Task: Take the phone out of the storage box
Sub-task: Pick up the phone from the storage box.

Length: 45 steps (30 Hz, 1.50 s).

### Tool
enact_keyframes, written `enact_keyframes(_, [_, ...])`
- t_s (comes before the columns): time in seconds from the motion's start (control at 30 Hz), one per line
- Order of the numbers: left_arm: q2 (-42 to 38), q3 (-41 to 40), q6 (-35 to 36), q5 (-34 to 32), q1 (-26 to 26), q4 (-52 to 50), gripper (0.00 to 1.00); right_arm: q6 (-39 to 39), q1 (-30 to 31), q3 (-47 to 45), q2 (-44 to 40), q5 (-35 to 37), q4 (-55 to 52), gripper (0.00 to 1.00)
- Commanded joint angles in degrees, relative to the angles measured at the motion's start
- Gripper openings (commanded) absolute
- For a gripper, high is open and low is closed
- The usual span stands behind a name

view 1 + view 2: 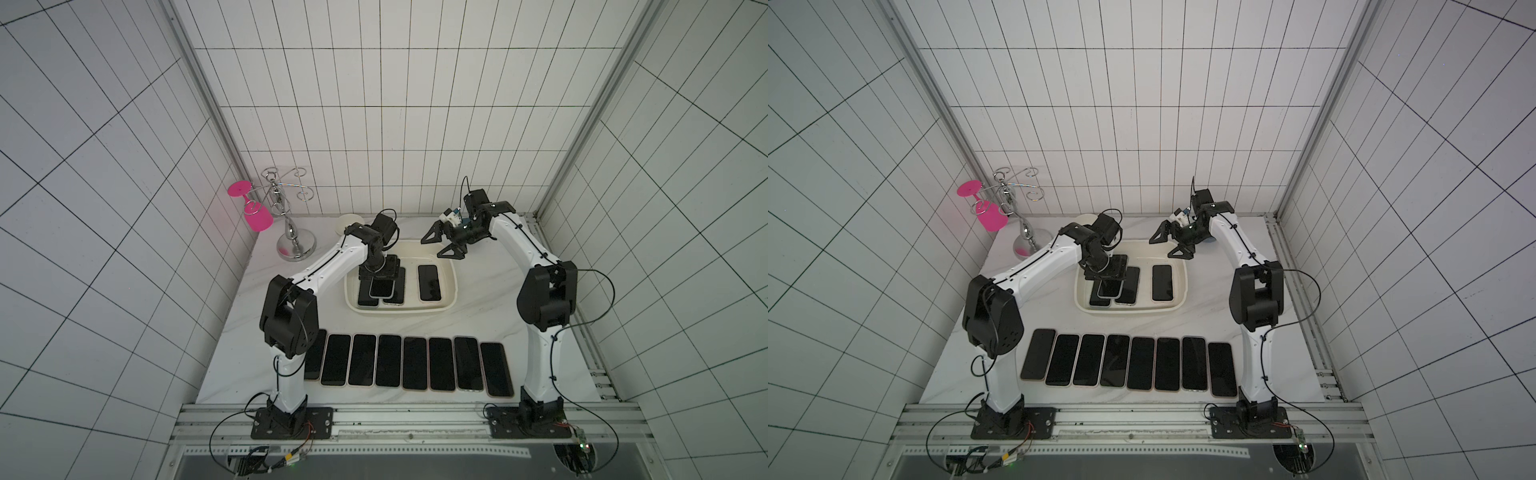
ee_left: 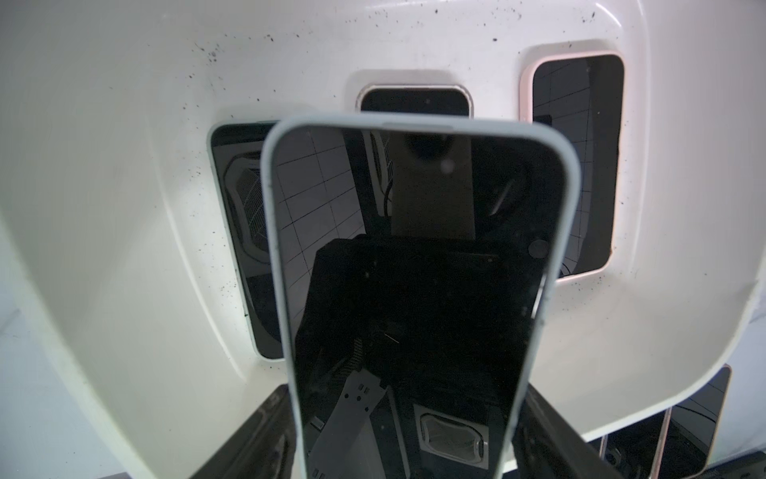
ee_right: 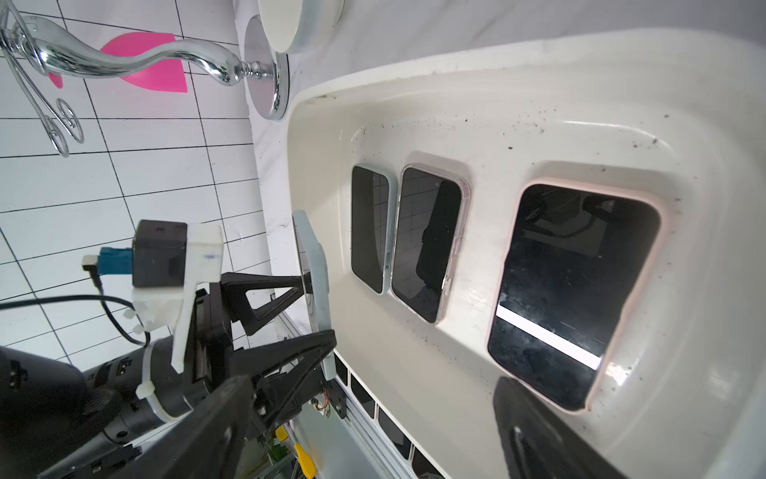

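While left hand clamps phone over storage box, right hand spread — empty.

Twelve phones show: eight in a row on the bench, three lying in the storage box, and one phone gripped by the left claw. There is one storage box, one pink goblet, one chrome rack, one white round bowl and two arms.

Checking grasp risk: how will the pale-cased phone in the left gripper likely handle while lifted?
The pale-cased phone is likely stiff: it juts straight from the left gripper without sagging. Its glossy screen looks slippery, but the jaws pinch its case edges, so it probably holds.
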Motion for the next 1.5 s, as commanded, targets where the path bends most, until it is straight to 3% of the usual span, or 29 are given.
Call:
enact_keyframes(0.0, [-2.15,1.53,1.47,2.37,-0.85,0.67,0.49,0.14,3.23,2.96,1.95,-3.32,-1.67,0.91])
enact_keyframes(0.2, [-1.80,2.01,1.38,3.08,-1.76,0.75,0.48,0.12,5.77,1.42,5.01,-3.92,-1.79,0.81])
enact_keyframes(0.47, [-1.54,2.10,1.28,3.78,-2.31,1.03,0.47,-0.32,7.78,1.12,6.45,-4.63,-2.31,0.75])
enact_keyframes(0.67, [-1.24,2.36,1.55,5.56,-2.64,1.42,0.46,-1.94,9.56,-0.20,6.80,-7.70,-2.96,0.59])
enact_keyframes(0.87, [-1.27,2.54,1.83,7.45,-2.92,1.80,0.46,-3.57,10.07,-1.03,7.29,-9.88,-4.34,0.53])
enact_keyframes(0.97, [-1.35,2.54,2.05,8.00,-3.01,2.08,0.46,-4.30,10.20,-1.18,7.17,-10.42,-5.02,0.44])
enact_keyframes(1.17, [-1.84,2.71,2.03,8.16,-3.01,2.43,0.45,-6.40,10.26,-3.00,5.80,-10.35,-7.38,0.12])
enact_keyframes(1.2, [-1.97,2.84,2.00,8.17,-2.99,2.43,0.47,-6.62,10.08,-3.56,5.32,-10.28,-7.58,0.11])
enact_keyframes(1.33, [-2.65,4.11,1.37,8.72,-2.97,2.61,0.74,-7.30,9.07,-7.25,1.07,-8.83,-7.41,0.04])
enact_keyframes(1.47, [-3.83,7.12,-0.06,9.87,-2.20,2.19,0.83,-9.42,5.81,-13.48,-6.74,-4.80,-9.55,0.03])
